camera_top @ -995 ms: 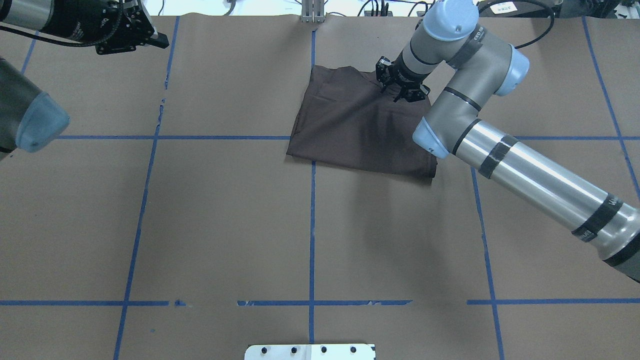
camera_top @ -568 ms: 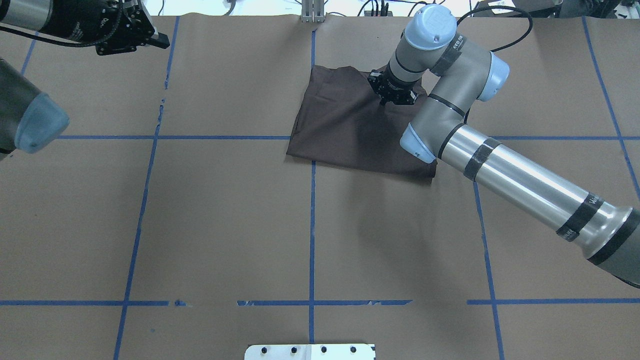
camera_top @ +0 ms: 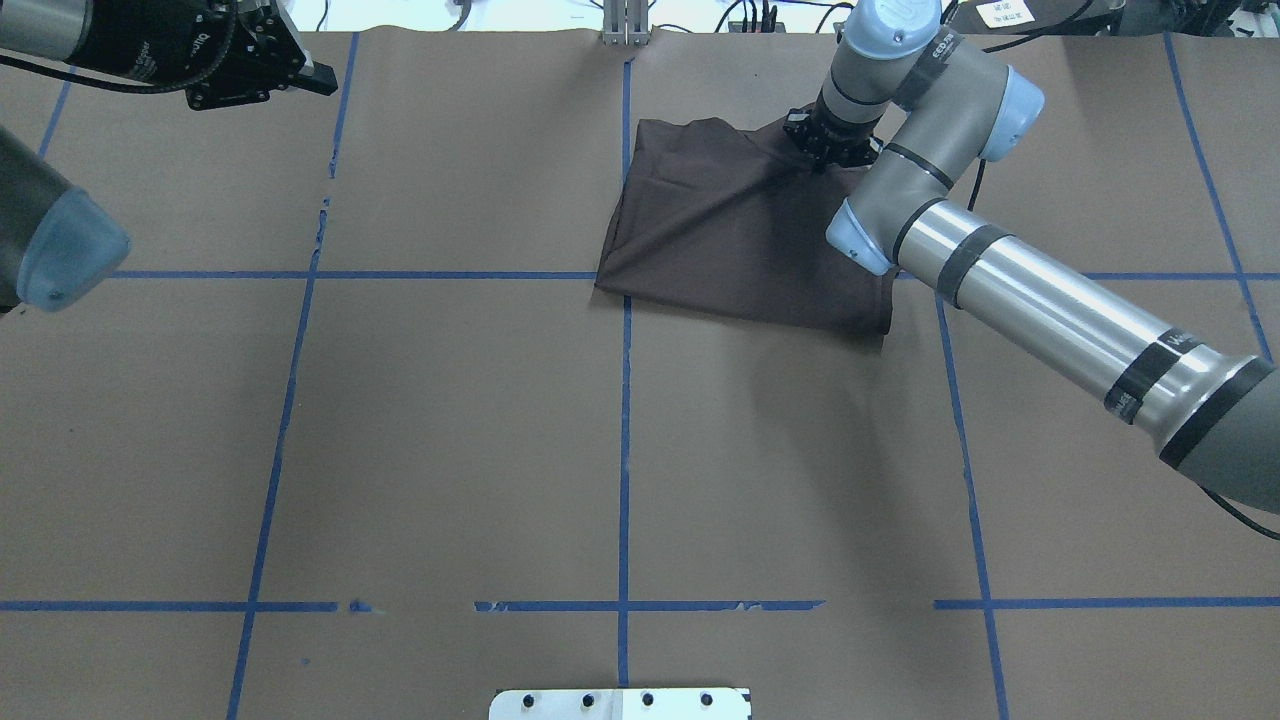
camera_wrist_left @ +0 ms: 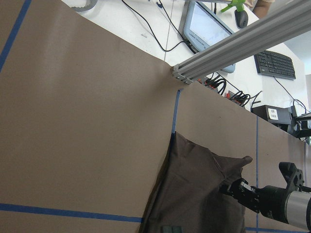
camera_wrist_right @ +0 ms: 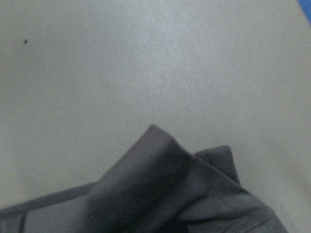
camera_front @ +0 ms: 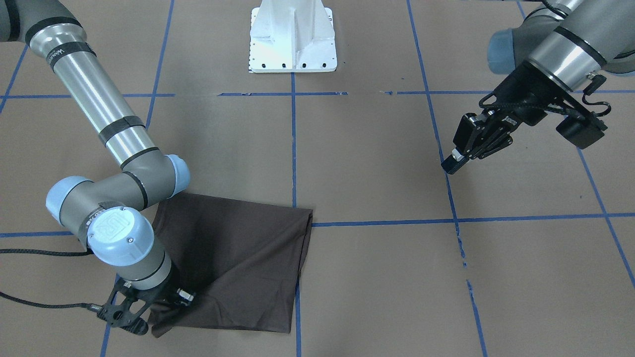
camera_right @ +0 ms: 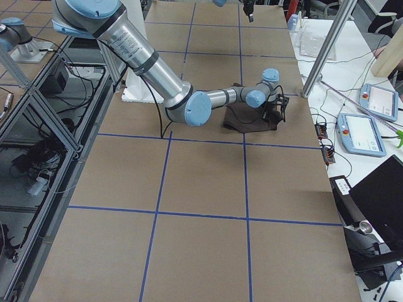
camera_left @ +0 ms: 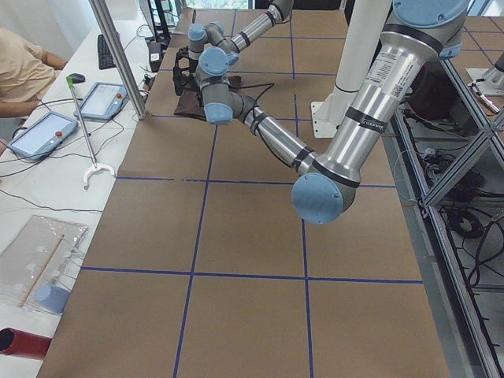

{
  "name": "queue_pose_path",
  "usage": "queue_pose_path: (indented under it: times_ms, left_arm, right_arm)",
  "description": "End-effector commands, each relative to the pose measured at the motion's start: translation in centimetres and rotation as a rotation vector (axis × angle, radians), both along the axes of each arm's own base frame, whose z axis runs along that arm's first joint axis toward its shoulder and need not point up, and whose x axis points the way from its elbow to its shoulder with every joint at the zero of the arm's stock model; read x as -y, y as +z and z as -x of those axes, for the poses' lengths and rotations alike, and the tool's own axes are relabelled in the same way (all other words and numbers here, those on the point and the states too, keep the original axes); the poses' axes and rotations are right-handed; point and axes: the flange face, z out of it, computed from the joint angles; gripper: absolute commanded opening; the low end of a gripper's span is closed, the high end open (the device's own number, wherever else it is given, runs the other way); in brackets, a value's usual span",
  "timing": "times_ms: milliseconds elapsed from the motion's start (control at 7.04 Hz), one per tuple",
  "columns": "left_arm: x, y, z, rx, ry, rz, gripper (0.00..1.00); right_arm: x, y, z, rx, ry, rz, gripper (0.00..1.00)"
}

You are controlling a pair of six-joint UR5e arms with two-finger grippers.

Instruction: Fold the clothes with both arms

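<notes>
Right gripper (camera_top: 826, 152): jaws pinching shirt (camera_top: 730, 240) corner; crease running taut away from jaws, rest lying flat on tabletop (camera_top: 450, 420). Left gripper (camera_front: 451, 163) hovering well apart, jaws pressed together, empty.

Right gripper (camera_top: 822, 160) clamped; left gripper (camera_front: 450, 165) closed

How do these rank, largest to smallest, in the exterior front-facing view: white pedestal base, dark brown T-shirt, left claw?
1. dark brown T-shirt
2. white pedestal base, cut off by the top edge
3. left claw; it seems raised nearer the camera, so it may look bigger than it is
</notes>
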Motion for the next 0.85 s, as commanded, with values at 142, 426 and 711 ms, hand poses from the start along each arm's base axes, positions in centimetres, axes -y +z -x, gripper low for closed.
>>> queue_pose_path:
  times_ms: [142,426,711]
  left_arm:
    - [-0.5,-0.5,0.4,-0.013,-0.007,0.005,0.00]
    - [-0.7,0.2,0.3,-0.008,-0.006,0.014,0.00]
    - [-0.4,0.7,0.0,-0.002,-0.003,0.025,0.00]
  right_arm:
    - [3.9,-1.2,-4.5,0.177,0.398,0.126,0.00]
    - [3.4,-2.3,-6.9,0.271,0.356,0.126,0.00]
    - [-0.3,-2.7,-11.2,0.370,0.231,0.085,0.00]
